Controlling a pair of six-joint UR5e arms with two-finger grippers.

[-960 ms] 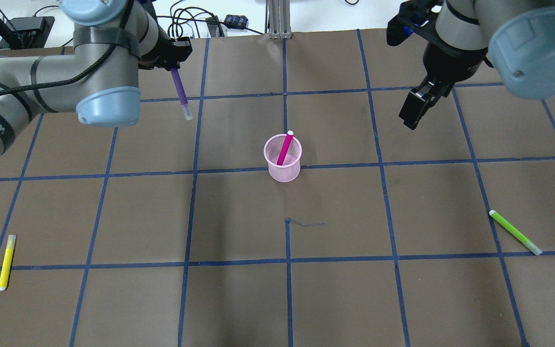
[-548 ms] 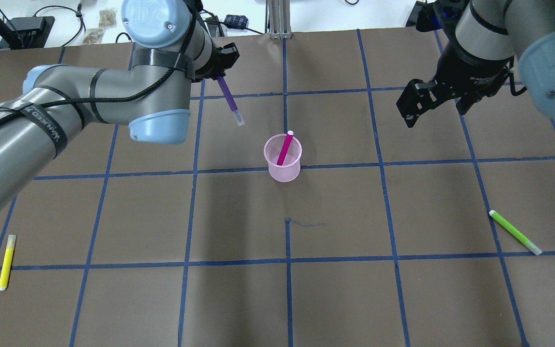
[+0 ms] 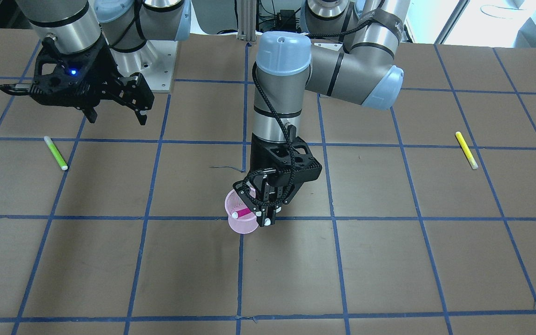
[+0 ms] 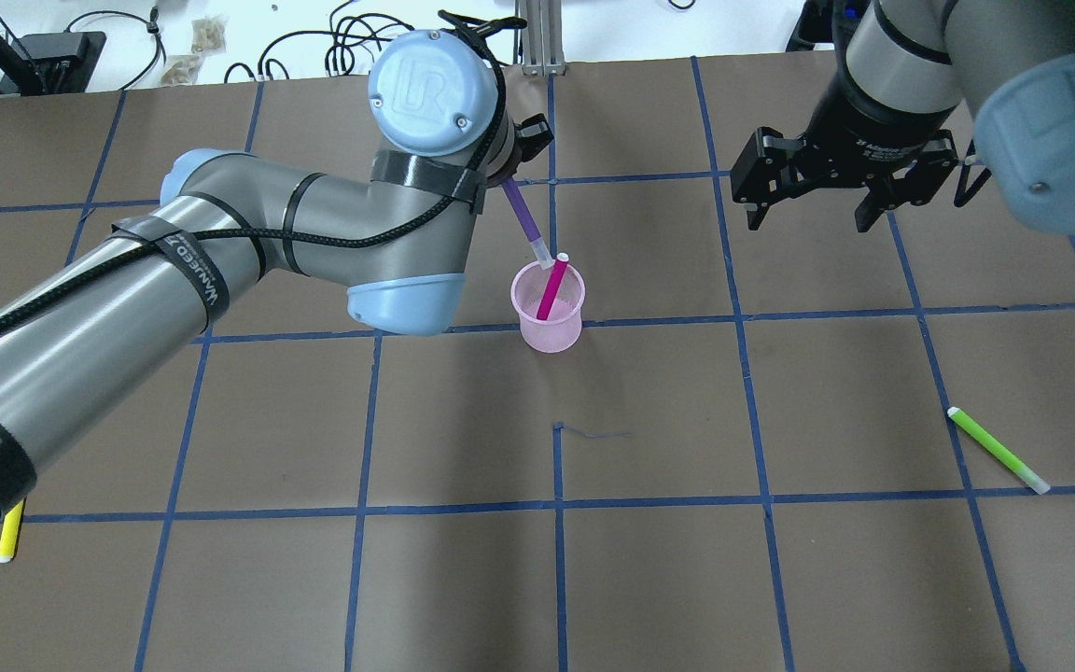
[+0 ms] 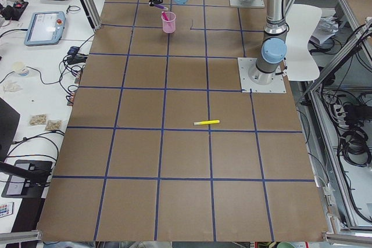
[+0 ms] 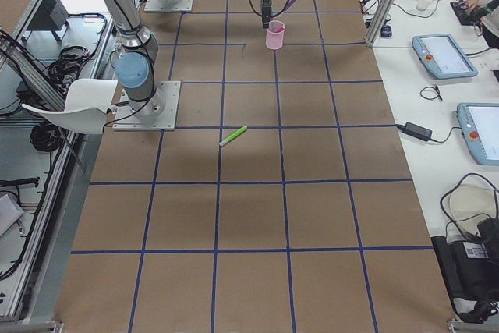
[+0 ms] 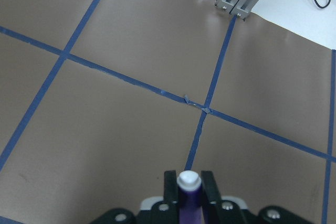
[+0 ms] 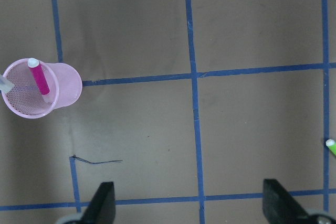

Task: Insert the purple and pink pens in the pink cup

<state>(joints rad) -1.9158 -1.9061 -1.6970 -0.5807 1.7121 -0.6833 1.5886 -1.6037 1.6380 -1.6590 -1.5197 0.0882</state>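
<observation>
The pink mesh cup (image 4: 551, 329) stands near the table's middle with the pink pen (image 4: 551, 291) leaning inside it. My left gripper (image 3: 264, 217) is shut on the purple pen (image 4: 523, 217) and holds it tilted above the cup. The pen's clear tip is at the cup's far rim. In the left wrist view the purple pen (image 7: 188, 198) sits between the fingers. My right gripper (image 4: 808, 217) is open and empty, high over the back right. Its wrist view shows the cup (image 8: 68, 85) and pink pen (image 8: 38, 77).
A green pen (image 4: 998, 450) lies on the table at the front right. A yellow pen (image 4: 7, 537) lies at the front left, partly under my left arm. Blue tape lines grid the brown table.
My left arm has swung right with the purple pen, from the back left to over the cup. My right gripper has turned and shifted slightly left, still open.
</observation>
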